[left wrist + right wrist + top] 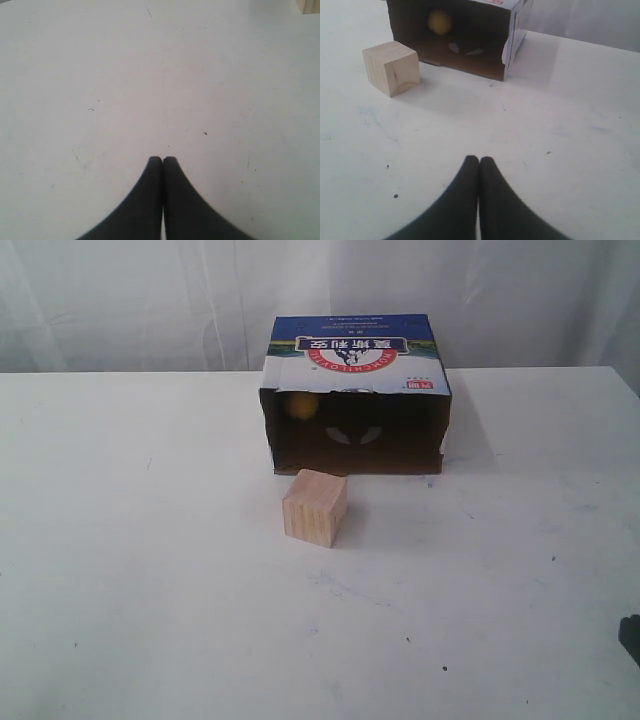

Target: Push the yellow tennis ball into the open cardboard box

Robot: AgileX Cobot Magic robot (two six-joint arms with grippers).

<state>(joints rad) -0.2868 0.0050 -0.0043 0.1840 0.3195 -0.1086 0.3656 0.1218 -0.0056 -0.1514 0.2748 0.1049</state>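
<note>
The open cardboard box [358, 375] lies on its side at the back of the table, its dark opening facing the front; the right wrist view shows the same box [505, 40]. The yellow tennis ball [301, 405] rests inside it, deep at the left, and this ball [439, 22] is dim in the right wrist view. My left gripper [162, 159] is shut over bare table with nothing held. My right gripper [479, 159] is shut too, well short of the box. Only a dark bit of the right arm [631, 638] shows in the exterior view.
A pale wooden cube [314, 507] stands just in front of the box opening, slightly left of its middle; the same cube [391, 67] shows in the right wrist view, and a corner of it [310, 6] in the left wrist view. The white table [140, 570] has a white curtain behind.
</note>
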